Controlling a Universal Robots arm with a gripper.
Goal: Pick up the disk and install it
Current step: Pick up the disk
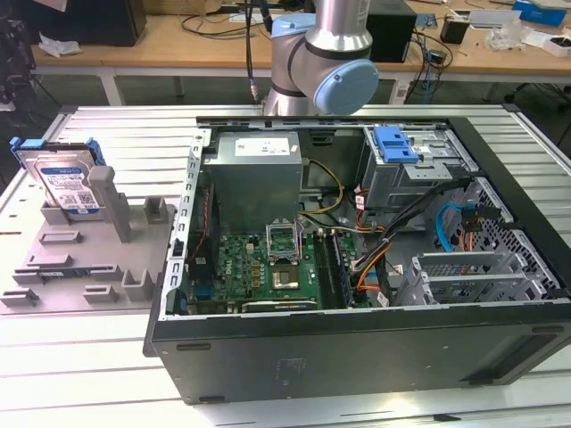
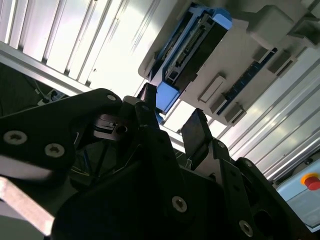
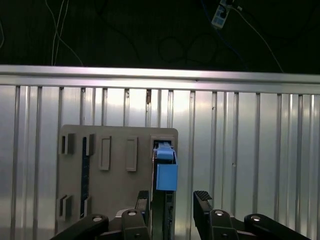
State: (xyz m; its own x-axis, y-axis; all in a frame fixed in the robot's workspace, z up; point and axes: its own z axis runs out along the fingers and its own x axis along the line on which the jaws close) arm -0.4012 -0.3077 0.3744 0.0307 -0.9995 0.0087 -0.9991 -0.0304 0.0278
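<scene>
The disk (image 1: 64, 176) stands on edge in a grey holder (image 1: 80, 259) on the slatted table, at the exterior view's left. It is silver with a white-and-blue label and a bright blue bracket. In both wrist views I see the disk (image 3: 166, 175) edge-on beyond my fingertips, with its blue bracket end toward me. My gripper (image 3: 172, 200) is open, its black fingers (image 2: 197, 132) apart with nothing between them. It hangs clear of the disk (image 2: 195, 47), close to the holder (image 2: 240, 65). The arm's elbow (image 1: 330, 62) shows behind the computer case.
An open black computer case (image 1: 357, 357) lies on the table to the exterior view's right of the holder. Inside are a motherboard (image 1: 268, 267), a grey metal box (image 1: 254, 169), cables and a drive bay with a blue latch (image 1: 397, 143). A red button (image 2: 311, 181) sits nearby.
</scene>
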